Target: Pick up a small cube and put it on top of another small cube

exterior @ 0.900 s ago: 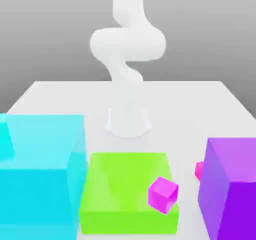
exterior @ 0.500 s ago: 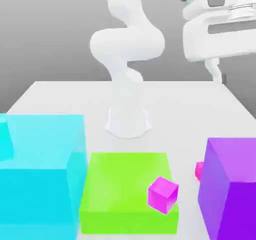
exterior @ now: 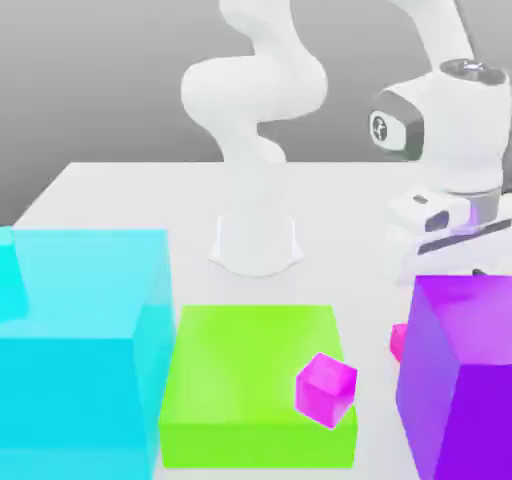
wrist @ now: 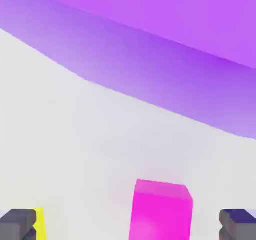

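Pink cube (wrist: 161, 210) lies between the open end effector's (wrist: 129, 225) fingertips (wrist: 19, 223).

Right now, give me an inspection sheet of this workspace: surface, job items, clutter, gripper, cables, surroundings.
Surface: flat white tabletop, the robot's base standing on it.
Job's things: small magenta cube on the flat green block; second small magenta cube on the table beside the large purple block, partly hidden by it in the exterior view.
Clutter: large cyan block at the exterior view's left.
Gripper: the gripper is open, fingers on either side of the second cube, nothing held.
Cables: nothing seen.
Surroundings: plain grey backdrop.
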